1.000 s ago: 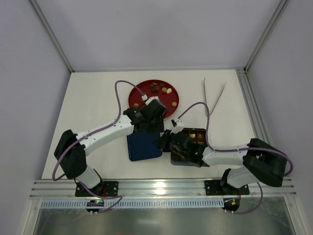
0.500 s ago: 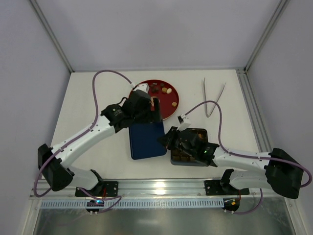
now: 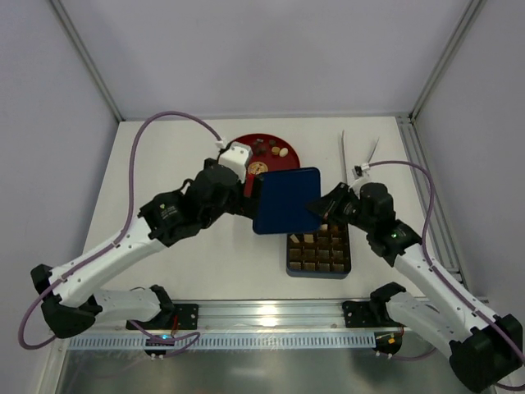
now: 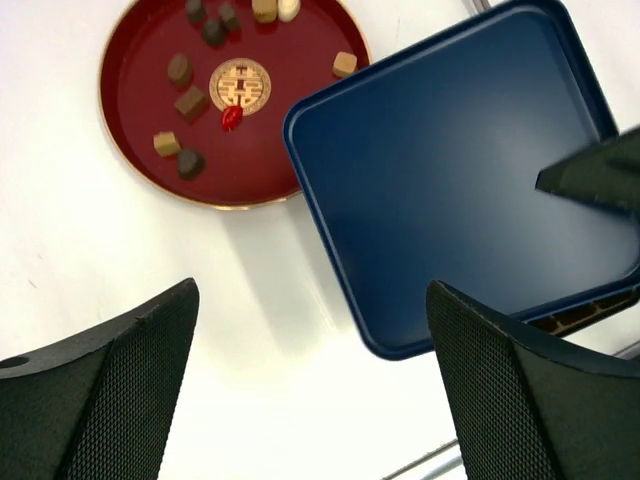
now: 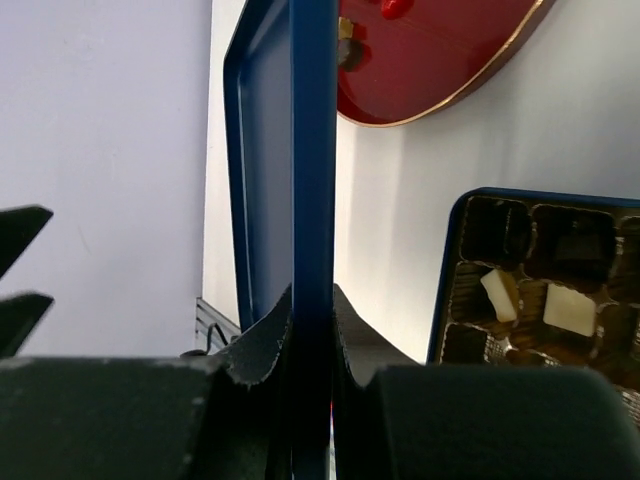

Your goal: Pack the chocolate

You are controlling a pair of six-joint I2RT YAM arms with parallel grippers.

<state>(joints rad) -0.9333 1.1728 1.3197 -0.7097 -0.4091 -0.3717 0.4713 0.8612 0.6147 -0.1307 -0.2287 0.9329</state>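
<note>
The chocolate lies partly on the red plate (image 3: pixel 246 148), where several small dark, tan and cream pieces (image 4: pixel 190 100) show. More pieces (image 5: pixel 570 305) sit in the cells of the brown gridded tray (image 3: pixel 319 250). My right gripper (image 3: pixel 321 207) is shut on the right edge of the flat dark-blue lid (image 3: pixel 285 201). It holds the lid in the air, tilted, between plate and tray. In the right wrist view the lid edge (image 5: pixel 312 150) is clamped between the jaws. My left gripper (image 3: pixel 253 197) is open and empty, above the table left of the lid (image 4: pixel 460 190).
Metal tweezers (image 3: pixel 358 164) lie on the table at the back right. The lid covers the plate's near right part from above. Grey walls with aluminium posts surround the table, and a rail runs along its front.
The right gripper has lifted the blue lid off the table and carried it up and to the right. The left arm has drawn back and up. Most of the tray now shows.
</note>
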